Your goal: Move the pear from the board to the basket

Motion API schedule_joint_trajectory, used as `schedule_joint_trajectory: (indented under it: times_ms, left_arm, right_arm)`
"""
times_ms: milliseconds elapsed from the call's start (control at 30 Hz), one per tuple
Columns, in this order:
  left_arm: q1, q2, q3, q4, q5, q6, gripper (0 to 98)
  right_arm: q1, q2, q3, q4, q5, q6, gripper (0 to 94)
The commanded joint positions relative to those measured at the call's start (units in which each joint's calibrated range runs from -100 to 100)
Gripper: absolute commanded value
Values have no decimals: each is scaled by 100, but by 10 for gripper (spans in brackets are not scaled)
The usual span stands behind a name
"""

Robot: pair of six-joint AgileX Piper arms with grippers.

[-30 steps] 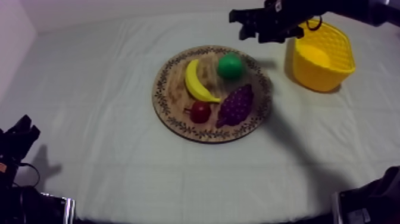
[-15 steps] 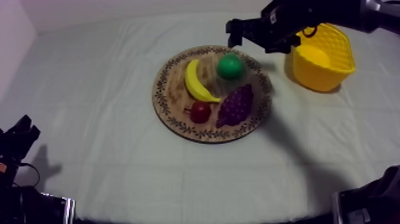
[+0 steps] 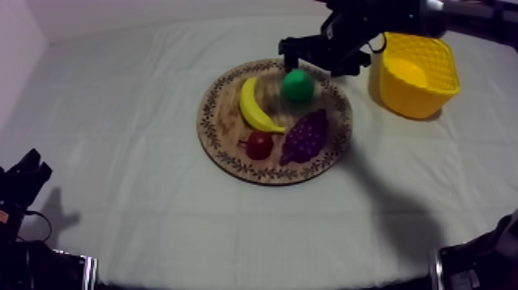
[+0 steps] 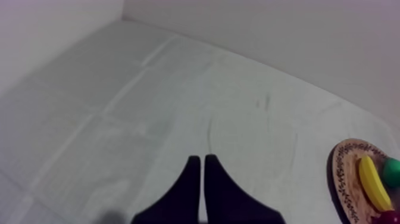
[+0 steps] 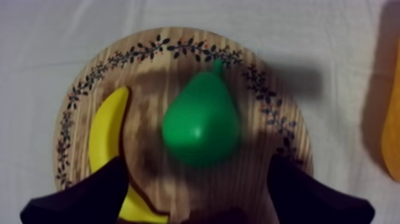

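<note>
Right gripper (image 3: 312, 60) hangs over the board's (image 3: 210, 135) far rim, just by the pear (image 3: 297, 85). Left gripper (image 3: 23, 179) sits low, well left of the board. On the board: one pear, one banana (image 3: 256, 106), one bunch of grapes (image 3: 306, 136), one small red fruit (image 3: 259, 144). One yellow basket (image 3: 416, 96) stands right of the board, apart from it. Creased grey-white cloth (image 3: 139, 92), pale wall behind.

Left wrist: fingers pressed together, empty, over bare cloth.

Right wrist: fingers spread wide, holding nothing. Pear (image 5: 202, 122) lies on the board between them, long axis running away from the fingers, stem toward the patterned rim.
</note>
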Motion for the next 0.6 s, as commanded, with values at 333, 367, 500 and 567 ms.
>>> schedule_joint_trajectory:
  times_ms: [333,367,500,567]
  left_arm:
    - [1,-4,0,0,2,0,1]
    - [1,-4,0,0,2,0,1]
    - [1,-4,0,0,2,0,1]
    - [1,-4,0,0,2,0,1]
  right_arm:
    - [124,1174,-925,-112,8,187,788]
    - [126,1244,-965,-107,-3,195,778]
    - [155,1467,-1077,-139,-84,298,712]
    - [181,1545,-1106,-225,-153,431,660]
